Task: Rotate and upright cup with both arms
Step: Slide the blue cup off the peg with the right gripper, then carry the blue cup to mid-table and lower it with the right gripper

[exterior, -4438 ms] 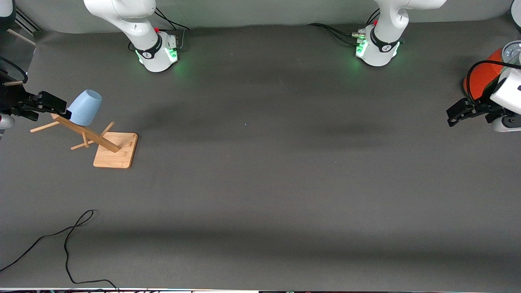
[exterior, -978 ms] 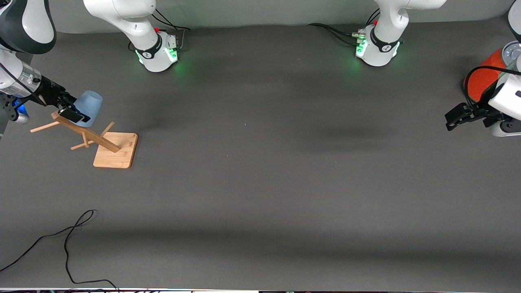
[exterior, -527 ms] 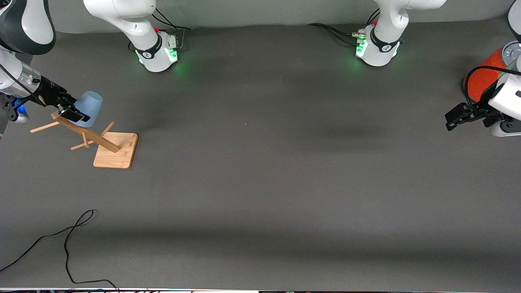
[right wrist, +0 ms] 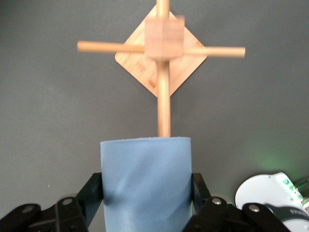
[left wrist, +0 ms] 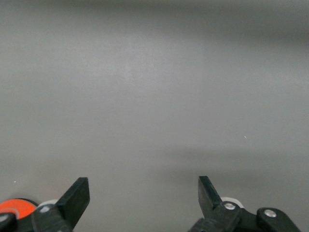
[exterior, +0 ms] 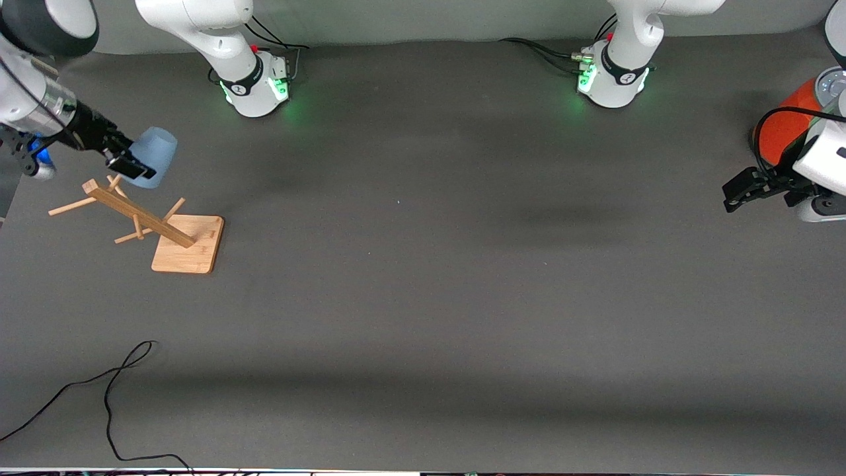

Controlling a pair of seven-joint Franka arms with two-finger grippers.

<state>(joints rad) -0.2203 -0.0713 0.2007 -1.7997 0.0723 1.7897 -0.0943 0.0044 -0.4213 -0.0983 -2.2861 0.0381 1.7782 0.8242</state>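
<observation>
The light-blue cup [exterior: 153,156] is held in my right gripper [exterior: 132,164], lifted just clear of the wooden rack [exterior: 142,221] at the right arm's end of the table. In the right wrist view the cup [right wrist: 146,186] fills the space between the two black fingers [right wrist: 91,193], which press its sides, with the rack's post and pegs [right wrist: 163,46] above it. My left gripper [exterior: 739,188] is open and empty, waiting in the air at the left arm's end; in the left wrist view its fingers [left wrist: 77,195] stand wide apart over bare table.
An orange-red cylinder with a grey lid [exterior: 786,122] stands by the left gripper at the table's end. A black cable [exterior: 109,390] lies on the mat close to the front camera. The two arm bases [exterior: 254,82] glow green along the top edge.
My right gripper closed on the cup and has lifted it up off the rack's peg, away from the post. The left arm has not moved.
</observation>
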